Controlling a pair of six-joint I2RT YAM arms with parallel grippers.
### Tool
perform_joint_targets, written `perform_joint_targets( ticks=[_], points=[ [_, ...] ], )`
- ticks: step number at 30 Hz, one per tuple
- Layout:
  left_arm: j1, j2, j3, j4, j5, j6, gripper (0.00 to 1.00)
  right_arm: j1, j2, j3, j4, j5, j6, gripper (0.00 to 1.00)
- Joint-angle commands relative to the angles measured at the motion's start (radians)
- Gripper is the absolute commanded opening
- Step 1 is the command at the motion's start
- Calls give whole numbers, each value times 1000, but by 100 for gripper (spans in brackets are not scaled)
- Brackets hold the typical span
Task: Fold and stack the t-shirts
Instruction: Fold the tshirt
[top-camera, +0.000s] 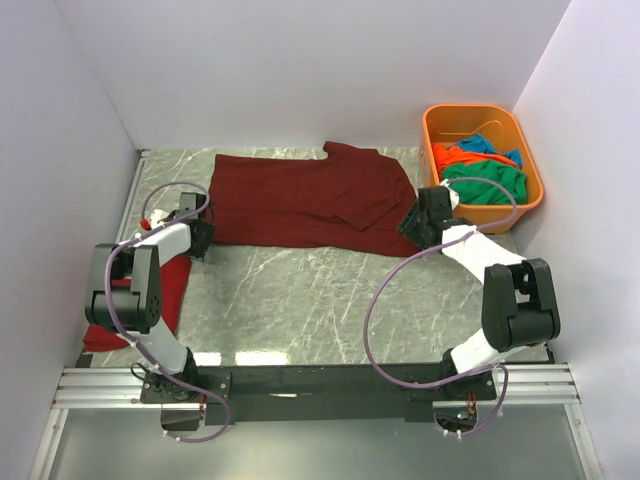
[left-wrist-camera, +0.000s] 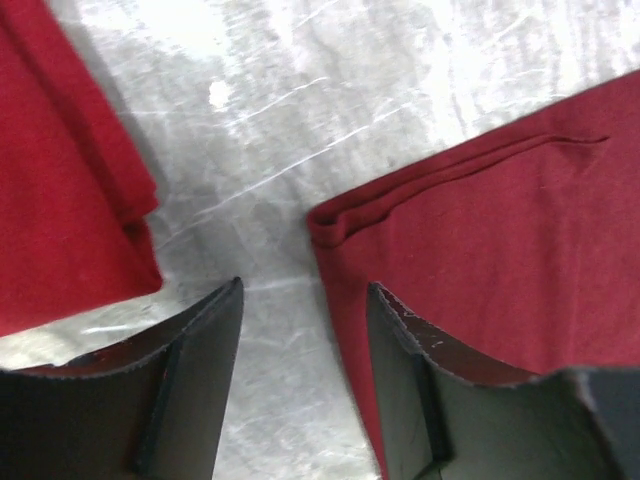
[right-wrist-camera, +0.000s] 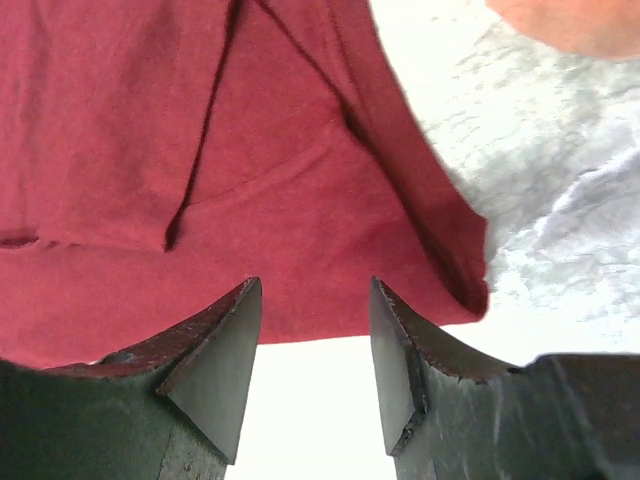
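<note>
A dark maroon t-shirt (top-camera: 300, 200) lies spread and partly folded across the back of the table. My left gripper (top-camera: 200, 238) is open at its near left corner; in the left wrist view the gripper (left-wrist-camera: 305, 300) straddles the shirt's folded edge (left-wrist-camera: 480, 250). My right gripper (top-camera: 420, 222) is open at the shirt's near right corner; in the right wrist view the gripper (right-wrist-camera: 315, 300) reaches over the shirt's hem (right-wrist-camera: 250, 200). A bright red t-shirt (top-camera: 165, 290) lies folded at the near left, also in the left wrist view (left-wrist-camera: 60, 200).
An orange plastic tub (top-camera: 484, 120) at the back right holds green (top-camera: 490, 182), orange (top-camera: 455, 157) and blue (top-camera: 480, 144) shirts. White walls close in the left, back and right. The arm bases stand on a black rail (top-camera: 320, 380) at the near edge.
</note>
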Motion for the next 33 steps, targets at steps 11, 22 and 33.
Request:
perform_joint_targets(
  ticks=[11,22,33],
  points=[
    [5,65,30,63,-24,1,27,-86,-14,-106,20,-34,38,55],
    [10,67,48,63,-6,26,1,-114,-5,-147,20,2,12,55],
    [13,57,51,68,19,45,1,-123,-31,-109,-30,55,-38,57]
  ],
)
